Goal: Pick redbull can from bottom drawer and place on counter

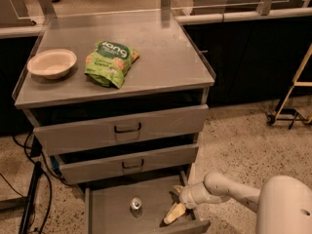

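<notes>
Down at the foot of the cabinet, in the camera view, the bottom drawer [109,209] stood pulled out. The redbull can [136,204] sat upright on its floor, near the middle, silver top showing. The gripper [174,202] hung inside the drawer at the right, near the can but not touching it, its fingers apart and holding nothing.

By the look of it, the step in hand was the reach. To do it well, the gripper needed to slide left at can height, keep low under the middle drawer [131,164], put one finger on each side of the can and close gently so the slim can didn't tip.

Up on the counter [165,57], a bowl [51,63] and a green snack bag [111,62] held the left half.
</notes>
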